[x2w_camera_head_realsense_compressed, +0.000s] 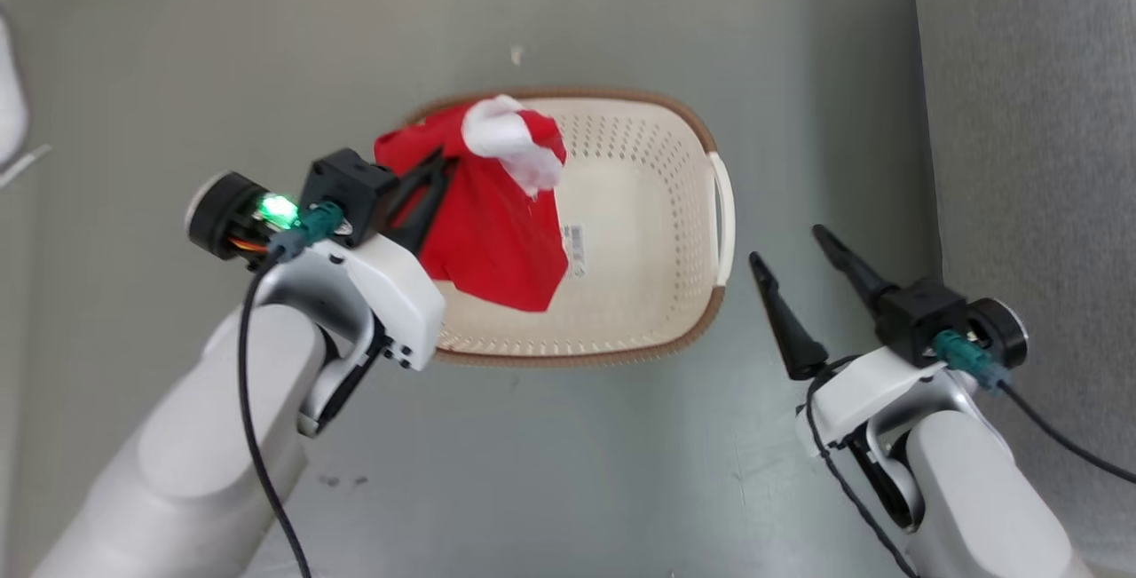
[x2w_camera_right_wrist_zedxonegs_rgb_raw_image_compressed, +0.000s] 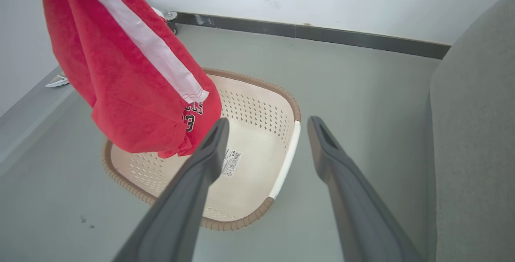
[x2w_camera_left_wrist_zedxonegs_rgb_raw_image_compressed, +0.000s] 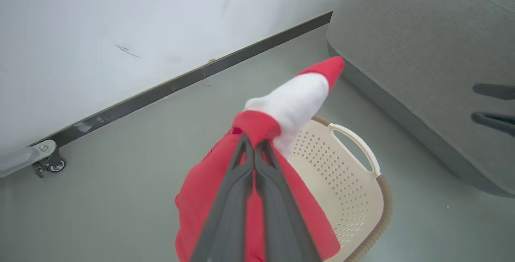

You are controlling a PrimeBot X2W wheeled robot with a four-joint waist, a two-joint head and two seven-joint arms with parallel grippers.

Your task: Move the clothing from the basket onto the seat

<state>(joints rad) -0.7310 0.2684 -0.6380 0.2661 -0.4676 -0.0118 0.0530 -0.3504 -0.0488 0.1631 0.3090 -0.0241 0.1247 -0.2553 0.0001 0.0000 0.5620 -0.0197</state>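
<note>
My left gripper [x2w_camera_head_realsense_compressed: 441, 162] is shut on a red garment [x2w_camera_head_realsense_compressed: 497, 232] with a white band, which hangs above the cream basket [x2w_camera_head_realsense_compressed: 674, 205]. In the left wrist view my fingers [x2w_camera_left_wrist_zedxonegs_rgb_raw_image_compressed: 254, 145] pinch the red cloth [x2w_camera_left_wrist_zedxonegs_rgb_raw_image_compressed: 209, 197] and a white part [x2w_camera_left_wrist_zedxonegs_rgb_raw_image_compressed: 293, 105] sticks up past them. Through the right wrist view the garment [x2w_camera_right_wrist_zedxonegs_rgb_raw_image_compressed: 128, 85] dangles over the basket [x2w_camera_right_wrist_zedxonegs_rgb_raw_image_compressed: 257, 117], whose bottom shows a barcode sticker [x2w_camera_right_wrist_zedxonegs_rgb_raw_image_compressed: 231, 162]. My right gripper [x2w_camera_head_realsense_compressed: 794, 254] stands open and holds nothing, between the basket and the grey seat [x2w_camera_head_realsense_compressed: 1029, 161].
The grey seat [x2w_camera_right_wrist_zedxonegs_rgb_raw_image_compressed: 474, 141] runs along the right side. A white wall with a dark skirting strip [x2w_camera_left_wrist_zedxonegs_rgb_raw_image_compressed: 181, 83] stands behind the basket. A caster foot [x2w_camera_left_wrist_zedxonegs_rgb_raw_image_compressed: 48, 163] sits at the wall. A white object [x2w_camera_head_realsense_compressed: 9, 107] lies at the far left.
</note>
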